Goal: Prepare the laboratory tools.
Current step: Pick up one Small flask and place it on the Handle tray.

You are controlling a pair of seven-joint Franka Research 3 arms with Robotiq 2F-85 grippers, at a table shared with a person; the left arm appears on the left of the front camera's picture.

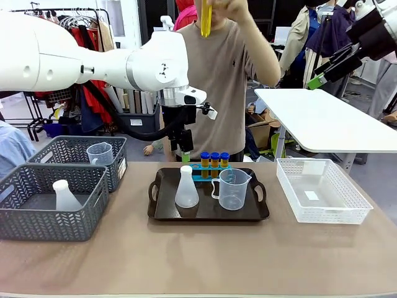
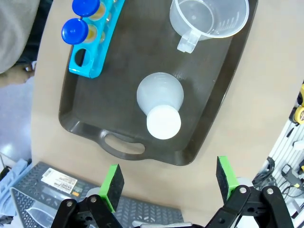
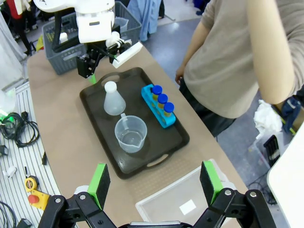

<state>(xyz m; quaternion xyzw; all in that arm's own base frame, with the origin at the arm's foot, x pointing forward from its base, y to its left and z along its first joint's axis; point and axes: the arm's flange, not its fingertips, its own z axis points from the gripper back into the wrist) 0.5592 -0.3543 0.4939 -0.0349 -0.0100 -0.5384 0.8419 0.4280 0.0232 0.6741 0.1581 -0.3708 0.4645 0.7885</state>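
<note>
Three amber tubes (image 1: 214, 162) (blue caps) upright in blue rack (image 1: 209, 172).

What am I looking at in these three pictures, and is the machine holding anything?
Two white robot arms share a table with a person. One picture looks across the table; the other two come from cameras on each arm's wrist, looking down past green-tipped fingers. The left gripper and right gripper are both open and hold nothing. On the table sits a dark tray carrying a white flask, a clear beaker and a blue rack with three blue-capped tubes. The person's hand holds up a yellow tube. Grey baskets and a white basket stand beside the tray.
</note>
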